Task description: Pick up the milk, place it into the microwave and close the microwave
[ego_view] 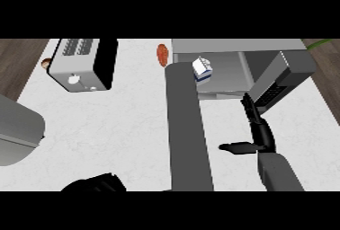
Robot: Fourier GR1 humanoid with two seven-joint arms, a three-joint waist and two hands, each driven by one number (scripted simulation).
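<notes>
The milk (203, 69) already stood inside the microwave (225, 67) at the far right of the worktop (119, 126). The right robot hand (251, 117), fingers straight and empty, reached toward the microwave's keypad side, right of the open door (287, 78); closing remained. The left robot hand (100, 183) rested near, apparently curled, empty.
</notes>
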